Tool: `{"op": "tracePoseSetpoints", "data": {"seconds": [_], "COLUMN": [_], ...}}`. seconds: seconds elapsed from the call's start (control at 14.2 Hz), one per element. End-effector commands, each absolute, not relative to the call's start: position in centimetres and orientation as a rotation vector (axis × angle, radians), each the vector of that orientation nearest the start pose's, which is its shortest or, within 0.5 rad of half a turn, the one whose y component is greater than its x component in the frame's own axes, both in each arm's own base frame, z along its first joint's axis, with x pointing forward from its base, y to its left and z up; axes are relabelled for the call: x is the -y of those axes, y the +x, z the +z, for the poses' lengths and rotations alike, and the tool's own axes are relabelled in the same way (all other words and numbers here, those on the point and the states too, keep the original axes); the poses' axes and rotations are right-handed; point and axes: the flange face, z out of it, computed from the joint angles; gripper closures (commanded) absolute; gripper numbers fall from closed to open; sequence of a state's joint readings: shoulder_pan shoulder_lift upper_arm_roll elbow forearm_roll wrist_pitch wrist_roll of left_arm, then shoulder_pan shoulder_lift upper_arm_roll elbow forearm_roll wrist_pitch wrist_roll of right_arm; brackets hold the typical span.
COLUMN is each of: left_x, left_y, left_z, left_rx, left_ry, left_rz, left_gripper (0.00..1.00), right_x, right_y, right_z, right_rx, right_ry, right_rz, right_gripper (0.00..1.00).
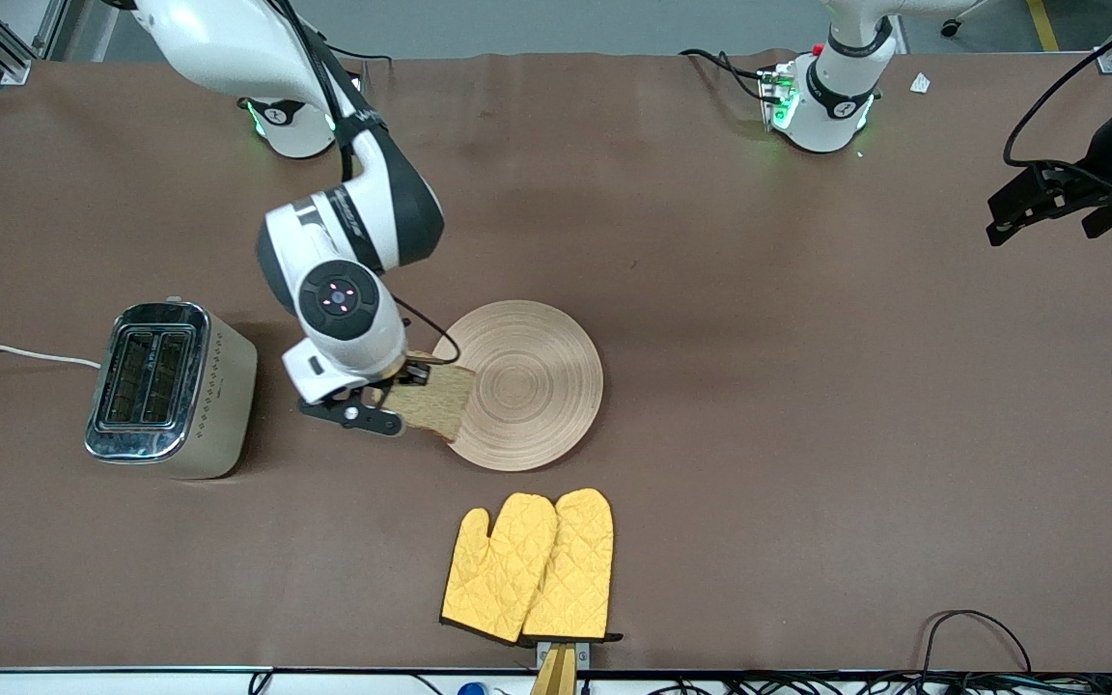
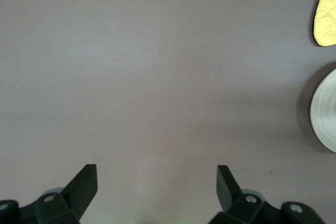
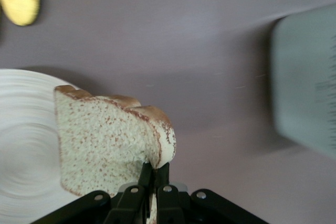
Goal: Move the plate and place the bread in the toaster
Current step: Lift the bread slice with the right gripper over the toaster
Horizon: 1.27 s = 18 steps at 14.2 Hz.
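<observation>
The right gripper [image 1: 400,391] holds the bread [image 1: 430,401] lifted over the rim of the plate [image 1: 537,386], at the edge nearest the toaster [image 1: 170,389]. In the right wrist view its fingers [image 3: 152,174] are pinched together on the slice's crust edge, and the speckled slice [image 3: 105,145] is held roughly flat rather than on edge, a hold that does not yet appear to suit dropping it down into a slot. The round wooden plate lies flat near the middle of the table [image 1: 807,434], with nothing else on it. The two-slot toaster stands toward the right arm's end of the table, both slots facing up and seemingly empty, its white cord [image 1: 15,352] trailing off the table edge. By this judgement the bread is lifted but not yet carried across to the toaster. The left gripper [image 1: 1048,203] waits over bare table at the left arm's end, its fingers [image 2: 84,184] spread apart on nothing. A pair of yellow oven mitts [image 1: 529,568] lies nearer the front camera than the plate, only a small gap from it. The surface is a plain brown mat, with cables along its near edge and grey floor showing past the arm bases
</observation>
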<state>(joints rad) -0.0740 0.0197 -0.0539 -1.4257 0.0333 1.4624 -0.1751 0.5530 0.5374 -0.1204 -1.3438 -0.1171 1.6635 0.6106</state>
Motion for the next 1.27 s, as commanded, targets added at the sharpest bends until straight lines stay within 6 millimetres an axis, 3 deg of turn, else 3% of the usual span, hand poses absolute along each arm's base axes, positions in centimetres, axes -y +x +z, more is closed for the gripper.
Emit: {"op": "tracePoseSetpoints", "data": {"seconds": [0.0, 0.14, 0.42, 0.7, 0.84, 1.2], "left_x": [5.9, 5.8, 4.8, 4.7, 4.7, 4.9], "left_y": [54.4, 54.4, 54.5, 54.7, 54.7, 54.8], "left_z": [67.0, 67.0, 67.0, 66.8, 66.8, 66.9], "left_rx": [0.075, 0.075, -0.068, -0.067, -0.059, -0.055], "left_ry": [-3.112, -3.111, -3.090, -3.069, -3.054, -3.059], "left_rz": [-0.021, -0.021, -0.015, -0.011, -0.016, -0.020], "left_gripper": [0.00, 0.00, 0.00, 0.00, 0.00, 0.00], "right_x": [-25.8, -23.3, -20.4, -14.3, -11.9, -9.5], "right_y": [63.3, 63.5, 63.2, 64.8, 65.3, 66.0], "right_z": [43.3, 44.3, 45.1, 45.4, 44.5, 42.2], "right_rx": [0.001, 0.135, 0.337, 0.416, 0.422, 0.474], "right_ry": [-3.517, -3.652, -3.852, -3.968, -4.014, -4.080], "right_rz": [0.225, 0.296, 0.480, 0.646, 0.711, 0.688], "right_gripper": [1.00, 1.00, 1.00, 1.00, 1.00, 1.00]}}
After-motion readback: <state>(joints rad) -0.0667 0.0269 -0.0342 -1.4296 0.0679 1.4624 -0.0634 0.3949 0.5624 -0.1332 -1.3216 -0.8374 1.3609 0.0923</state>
